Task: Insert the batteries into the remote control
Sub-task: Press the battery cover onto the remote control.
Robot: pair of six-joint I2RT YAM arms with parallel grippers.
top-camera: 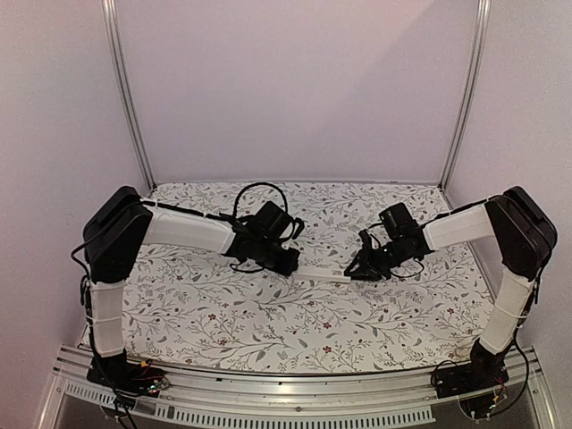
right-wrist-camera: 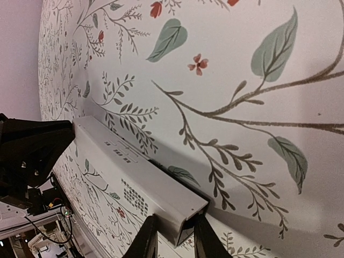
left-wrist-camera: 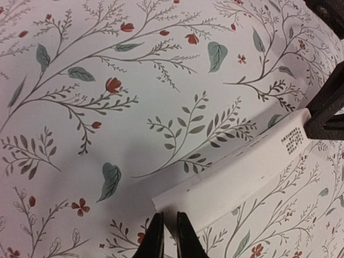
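**Remote control (top-camera: 323, 274) bridges the gap between two pincers**

The slim white remote control lies lengthwise on the flowered tablecloth (top-camera: 223, 313), a little right of the middle. Its back is turned up, and a block of small print (left-wrist-camera: 293, 141) shows near one end. The right pincer (right-wrist-camera: 176, 216) is clamped on that end. Its two dark fingers (right-wrist-camera: 142, 242) straddle the bar's long sides, and the end of the casing sits squarely between them.

The left pincer (left-wrist-camera: 169, 215) is at the opposite end. Its fingers (left-wrist-camera: 156, 236) are drawn nearly together, with only a thin slit between them, and their tips sit over the bar's end edge. Whether they pinch the casing or merely rest against it cannot be told from these views.

Seen from above, both pincers point inward toward each other. The bar runs between them at a slight slant, its left end a touch farther back than its right. Each wrist camera shows the other pincer as a black shape meeting the far end of the bar.
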